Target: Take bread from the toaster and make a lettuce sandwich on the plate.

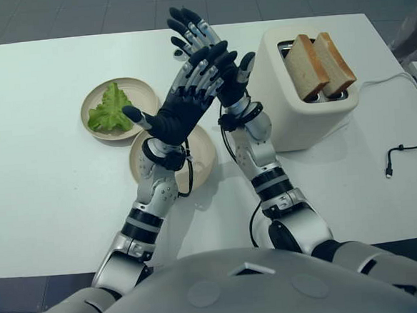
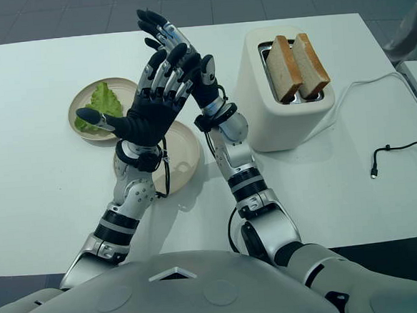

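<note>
Since the left robot hand (image 1: 180, 112) and right robot hand (image 1: 230, 85) hang crossed above the tabletop (image 1: 52, 174), fingers spread wide and holding nothing, no step looks begun. Beneath them lies the plate (image 1: 206, 157), apparently bare though half hidden. Beyond, a crinkled green lettuce leaf (image 1: 108, 110) rests on a second plate (image 1: 144, 89); it is probably limp and tearable. Farthest, two pale bread slices (image 1: 307, 67) stand up from the toaster (image 1: 292, 118). They should be light and crumbly, so pinch the protruding tops gently.

My left hand (image 1: 180, 108) is covering part of my right hand (image 1: 232, 87) and much of the empty plate (image 1: 202, 148). The toaster (image 1: 299, 118) is hiding both bread slices' (image 1: 320, 66) lower halves, and its cord (image 1: 385, 78) is running off the right edge.
</note>
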`<state>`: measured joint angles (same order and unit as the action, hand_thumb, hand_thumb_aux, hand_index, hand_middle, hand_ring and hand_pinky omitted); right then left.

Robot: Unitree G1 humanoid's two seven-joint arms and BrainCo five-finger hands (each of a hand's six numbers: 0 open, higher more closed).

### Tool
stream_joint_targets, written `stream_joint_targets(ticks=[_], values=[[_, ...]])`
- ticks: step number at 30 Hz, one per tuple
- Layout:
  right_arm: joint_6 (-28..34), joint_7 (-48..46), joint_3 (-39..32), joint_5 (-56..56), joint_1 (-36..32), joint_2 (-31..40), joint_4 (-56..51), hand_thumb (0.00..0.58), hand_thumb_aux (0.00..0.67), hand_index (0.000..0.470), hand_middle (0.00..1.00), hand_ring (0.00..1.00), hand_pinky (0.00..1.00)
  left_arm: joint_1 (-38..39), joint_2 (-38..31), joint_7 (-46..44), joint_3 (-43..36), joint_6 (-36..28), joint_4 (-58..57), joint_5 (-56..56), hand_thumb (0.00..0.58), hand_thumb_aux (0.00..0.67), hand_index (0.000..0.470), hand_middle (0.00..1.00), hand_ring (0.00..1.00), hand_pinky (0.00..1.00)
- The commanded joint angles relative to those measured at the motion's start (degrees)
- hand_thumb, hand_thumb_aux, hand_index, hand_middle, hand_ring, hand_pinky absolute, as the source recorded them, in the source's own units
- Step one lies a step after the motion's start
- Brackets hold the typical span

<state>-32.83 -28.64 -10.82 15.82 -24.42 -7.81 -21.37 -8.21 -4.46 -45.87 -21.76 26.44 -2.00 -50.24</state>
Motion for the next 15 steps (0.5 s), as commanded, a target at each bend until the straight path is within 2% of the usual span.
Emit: stream_joint_targets(ticks=[1,3,6,12,15], values=[[6.91,-5.49,-7.33,-0.42,-0.25,-5.14,-2.85,0.000,0.000,0.000,0.00,0.00,0.00,-0.67,-0.15,-14.23,-11.60,-7.97,4.50,5.26,0.000,0.000,0.000,0.00,0.00,0.00],[6.53,-6.04,-7.08,0.13,-0.30,-5.09,-3.31,0.000,0.000,0.000,0.00,0.00,0.00,-0.61,-0.21,-14.28,-11.65,-8.58,4.38,4.98,0.000,0.000,0.000,0.00,0.00,0.00],[9.66,-4.71,-4.58,2.90,-2.15,-5.55,-5.64,0.000,0.000,0.000,0.00,0.00,0.00,-0.76,-0.40,-14.98,-12.25,-9.33,4.55,4.68,0.000,0.000,0.000,0.00,0.00,0.00],[15.70,-10.23,-6.30,7.99,-1.60,-6.77,-8.49,0.000,0.000,0.000,0.00,0.00,0.00,-0.72,-1.20,-16.75,-13.89,-12.43,5.77,2.75,0.000,0.000,0.000,0.00,0.00,0.00],[15.40,-10.65,-6.54,8.16,-1.55,-6.60,-8.36,0.000,0.000,0.000,0.00,0.00,0.00,-0.60,-1.34,-16.95,-13.96,-12.53,5.98,2.55,0.000,0.000,0.000,0.00,0.00,0.00]])
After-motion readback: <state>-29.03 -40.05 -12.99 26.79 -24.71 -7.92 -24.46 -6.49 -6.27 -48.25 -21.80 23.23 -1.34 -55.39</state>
